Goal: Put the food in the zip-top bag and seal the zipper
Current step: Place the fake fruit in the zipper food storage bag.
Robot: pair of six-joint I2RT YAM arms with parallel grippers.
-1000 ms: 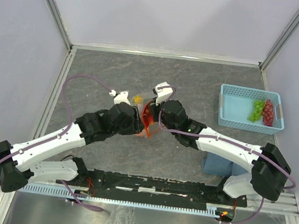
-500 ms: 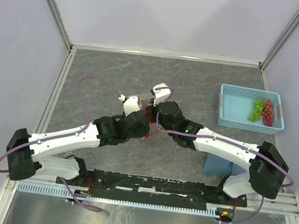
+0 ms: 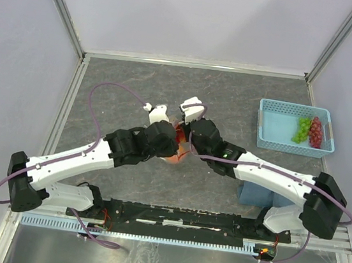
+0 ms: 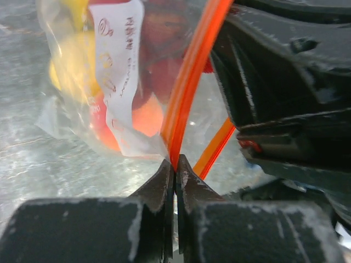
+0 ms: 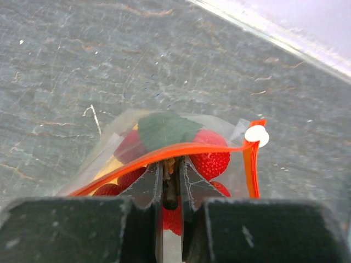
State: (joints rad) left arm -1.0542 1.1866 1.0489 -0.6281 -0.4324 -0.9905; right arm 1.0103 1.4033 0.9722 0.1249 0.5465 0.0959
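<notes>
Your left hand (image 4: 175, 164) is pressed together on the orange zipper (image 4: 189, 82), pinching it at the strip's near end. Your right hand (image 5: 171, 171) pinches the same zipper farther along, fingers nearly touching. The zip-top bag (image 3: 176, 153) is between both hands, around the middle of the desk (image 3: 117, 86), with strawberries (image 5: 211, 161) and a yellow fruit (image 4: 74, 60) inside. Green and red grapes (image 3: 311, 131) lie in the blue basket (image 3: 278, 128) at far right, side by side.

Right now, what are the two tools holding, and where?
Both pinch the bag by its orange zipper: the left tool at a corner, the right tool near the strip's middle.
</notes>
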